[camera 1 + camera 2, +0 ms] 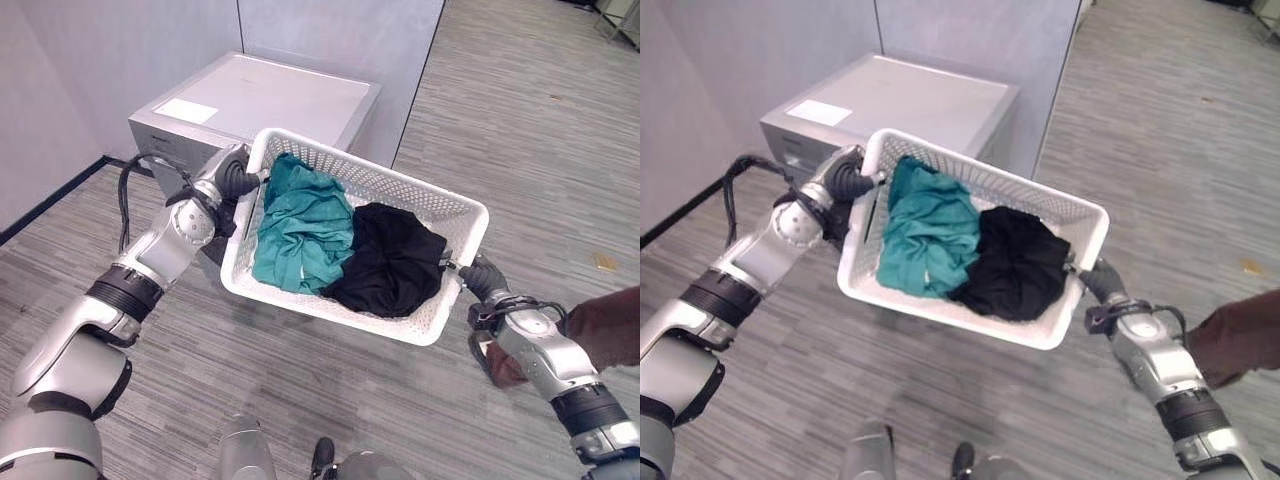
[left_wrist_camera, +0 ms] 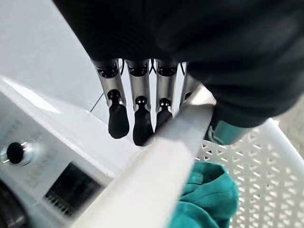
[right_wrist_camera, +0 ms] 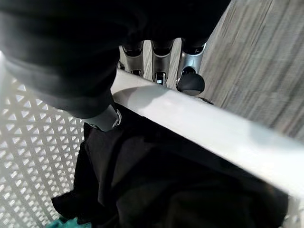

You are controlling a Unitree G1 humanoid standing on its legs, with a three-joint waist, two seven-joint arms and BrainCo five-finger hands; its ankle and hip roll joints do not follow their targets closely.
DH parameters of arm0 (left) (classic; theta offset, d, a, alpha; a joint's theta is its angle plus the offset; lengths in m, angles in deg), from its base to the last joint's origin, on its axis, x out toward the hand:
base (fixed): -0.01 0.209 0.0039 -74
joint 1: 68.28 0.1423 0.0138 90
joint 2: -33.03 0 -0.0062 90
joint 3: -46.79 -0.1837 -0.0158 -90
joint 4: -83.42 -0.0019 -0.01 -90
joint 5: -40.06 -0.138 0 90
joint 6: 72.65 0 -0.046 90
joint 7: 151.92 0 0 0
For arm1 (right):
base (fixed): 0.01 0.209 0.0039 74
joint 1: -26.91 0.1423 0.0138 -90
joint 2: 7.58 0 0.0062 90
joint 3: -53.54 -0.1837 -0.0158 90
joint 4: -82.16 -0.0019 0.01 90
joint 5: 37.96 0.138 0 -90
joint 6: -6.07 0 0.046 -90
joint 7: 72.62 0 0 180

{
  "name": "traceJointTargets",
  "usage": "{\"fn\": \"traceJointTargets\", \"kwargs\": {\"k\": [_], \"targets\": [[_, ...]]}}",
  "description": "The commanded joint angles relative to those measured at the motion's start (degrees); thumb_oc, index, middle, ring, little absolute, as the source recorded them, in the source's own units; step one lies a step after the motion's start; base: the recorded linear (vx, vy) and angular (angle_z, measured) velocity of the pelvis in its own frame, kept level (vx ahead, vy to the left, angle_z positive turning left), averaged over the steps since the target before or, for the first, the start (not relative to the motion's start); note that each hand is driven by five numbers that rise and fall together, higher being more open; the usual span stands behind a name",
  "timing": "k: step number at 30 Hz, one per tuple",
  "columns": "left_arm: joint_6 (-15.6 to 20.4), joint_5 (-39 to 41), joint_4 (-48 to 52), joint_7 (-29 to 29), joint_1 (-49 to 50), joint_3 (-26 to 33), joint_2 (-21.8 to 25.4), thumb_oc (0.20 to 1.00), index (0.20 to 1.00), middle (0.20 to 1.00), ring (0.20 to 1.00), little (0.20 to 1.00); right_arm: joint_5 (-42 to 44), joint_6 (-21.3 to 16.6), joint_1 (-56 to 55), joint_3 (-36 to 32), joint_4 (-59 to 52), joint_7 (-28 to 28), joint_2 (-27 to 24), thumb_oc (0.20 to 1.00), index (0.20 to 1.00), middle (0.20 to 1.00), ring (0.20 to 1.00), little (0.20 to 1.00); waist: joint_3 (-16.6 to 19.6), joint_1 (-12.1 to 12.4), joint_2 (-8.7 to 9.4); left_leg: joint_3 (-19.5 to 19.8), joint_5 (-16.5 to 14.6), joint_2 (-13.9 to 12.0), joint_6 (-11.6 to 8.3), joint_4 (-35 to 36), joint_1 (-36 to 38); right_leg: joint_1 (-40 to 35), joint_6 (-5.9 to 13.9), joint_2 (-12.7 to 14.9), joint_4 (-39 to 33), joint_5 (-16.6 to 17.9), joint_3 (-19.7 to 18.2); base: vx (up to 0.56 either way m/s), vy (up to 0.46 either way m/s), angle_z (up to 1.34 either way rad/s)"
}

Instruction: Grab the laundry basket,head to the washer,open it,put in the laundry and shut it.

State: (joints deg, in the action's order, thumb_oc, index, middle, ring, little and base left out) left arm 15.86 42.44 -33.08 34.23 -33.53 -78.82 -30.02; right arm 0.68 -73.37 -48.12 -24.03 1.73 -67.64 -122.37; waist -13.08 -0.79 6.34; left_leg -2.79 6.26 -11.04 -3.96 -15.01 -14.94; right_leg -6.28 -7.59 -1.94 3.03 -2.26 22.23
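A: How much room is there around the washer (image 1: 262, 105)?

B: It stands against the grey partition walls (image 1: 150, 40), in the corner they form. Grey striped floor (image 1: 520, 130) lies open to the robot's right and near side. A person's dark trouser leg and shoe (image 1: 600, 335) come in at the right edge, just beside the right forearm.

A: And the laundry basket (image 1: 440, 215)?

B: The white perforated basket is carried in the air, tilted, its far left corner over the washer's near right corner. In the left wrist view the washer's control panel with a knob (image 2: 15, 152) sits just below the basket's rim.

A: What is inside?

B: A teal garment (image 1: 300, 225) on the left half, a black garment (image 1: 390, 260) on the right half, touching each other in the middle.

A: Where are the hands?

B: The left robot hand (image 1: 236, 178) is at the basket's left end, fingers (image 2: 142, 118) hooked down the outside of the rim and thumb inside, gripping it. The right robot hand (image 1: 478, 275) clamps the right end the same way: fingers (image 3: 190, 80) outside the rim, thumb inside against the black garment.
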Motion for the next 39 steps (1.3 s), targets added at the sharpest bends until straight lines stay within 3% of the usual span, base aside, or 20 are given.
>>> {"fn": "traceJointTargets", "kwargs": {"k": [1, 6, 9, 13, 19, 34, 37, 39], "targets": [[4.57, 2.32, 2.6, 1.83, -7.77, -1.5, -4.39, 0.2, 0.2, 0.2, 0.2, 0.2, 3.59, -10.35, 7.95, -2.67, -9.2, -2.93, -2.54, 0.2, 0.2, 0.2, 0.2, 0.2, 4.32, 3.13, -2.11, 5.85, 0.53, 0.3, 0.0, 8.86, 6.78, -2.05, 9.59, 5.29, -2.42, -4.59, -6.66, 0.27, 0.084, 0.05], [4.95, 2.67, 0.55, 2.68, -11.1, -3.84, -4.51, 0.2, 0.2, 0.2, 0.2, 0.2, 3.74, -10.64, 12.45, -0.39, -7.26, -2.2, -2.09, 0.2, 0.2, 0.2, 0.2, 0.2, 4.55, 3.77, -3.3, 11.36, 0.7, 1.83, -0.76, 14.96, 6.82, -3.79, 9.65, 5.14, 0.44, -7.91, -8.01, 0.16, 0.068, -0.01], [5.45, 2.43, 0.3, 2.97, -11.39, -3.84, -4.62, 0.2, 0.2, 0.2, 0.2, 0.2, 4.02, -10.87, 13.58, 0.34, -7.11, -2.38, -1.63, 0.2, 0.2, 0.2, 0.2, 0.2, 5.47, 3.87, -4.25, 10.79, 0.68, 2.09, -0.97, 13.76, 8.34, -4.36, 9.83, 5.76, 1.67, -8.83, -8.42, 0.16, 0.112, -0.27], [6.43, 2.92, -1.04, 4.09, -15.07, -6.03, -4.54, 0.2, 0.2, 0.2, 0.2, 0.2, 4.32, -10.98, 18.47, 4.43, -5.49, -2.66, 0.01, 0.2, 0.2, 0.2, 0.2, 0.2, 7.83, 5.07, -5.02, 9.1, -0.79, 4.12, -0.39, 12.71, 11.18, -5.36, 11.49, 8.61, 1.72, -8.23, -8.85, 0.2, 0.16, -0.25], [7.07, 4.32, -5.76, 5.94, -22.09, -9.32, -6.05, 0.2, 0.2, 0.2, 0.2, 0.2, 5.21, -11.36, 26.17, 8.1, -0.59, -1.28, -0.61, 0.2, 0.2, 0.2, 0.2, 0.2, 9.3, 4.96, -5.62, 7.03, -1.68, 5.0, 0.19, 14.26, 13.83, -5.58, 12.95, 10.3, 0.44, -7.32, -9.43, 0.1, 0.066, -0.05], [6.26, 7.25, -17.72, 4.66, -29.64, -16.41, -4.83, 0.2, 0.2, 0.2, 0.2, 0.2, 0.96, -8.73, 40.33, 16.89, 13.99, -0.39, -1.14, 0.2, 0.2, 0.2, 0.2, 0.2, 9.73, 3.92, -5.93, 4.45, -2.99, 5.33, 0.8, 15.7, 15.98, -4.51, 15.19, 11.46, 0.66, -5.28, -9.62, 0.07, 0.018, -0.09], [5.99, 7.08, -17.42, 4.29, -29.49, -16.58, -3.27, 0.2, 0.2, 0.2, 0.2, 0.2, 1.21, -8.34, 40.2, 16.71, 14.11, -0.59, -1.24, 0.2, 0.2, 0.2, 0.2, 0.2, 8.71, 3.9, -5.8, 3.4, -2.76, 4.55, 0.7, 15.49, 16.18, -2.8, 14.91, 10.71, 3.93, -5.97, -10.98, 0.0, -0.058, -0.33], [5.42, 6.59, -16.63, 3.75, -29.7, -16.67, -2.3, 0.2, 0.2, 0.2, 0.2, 0.2, 2.26, -8.59, 38.21, 14.43, 13.59, -0.42, -4.76, 0.2, 0.2, 0.2, 0.2, 0.2, 6.74, 3.0, -3.87, 4.24, -1.11, 2.73, -0.5, 6.64, 9.86, -3.59, 11.87, 8.33, 2.84, -8.48, -11.28, -0.07, -0.235, 0.12]]}}
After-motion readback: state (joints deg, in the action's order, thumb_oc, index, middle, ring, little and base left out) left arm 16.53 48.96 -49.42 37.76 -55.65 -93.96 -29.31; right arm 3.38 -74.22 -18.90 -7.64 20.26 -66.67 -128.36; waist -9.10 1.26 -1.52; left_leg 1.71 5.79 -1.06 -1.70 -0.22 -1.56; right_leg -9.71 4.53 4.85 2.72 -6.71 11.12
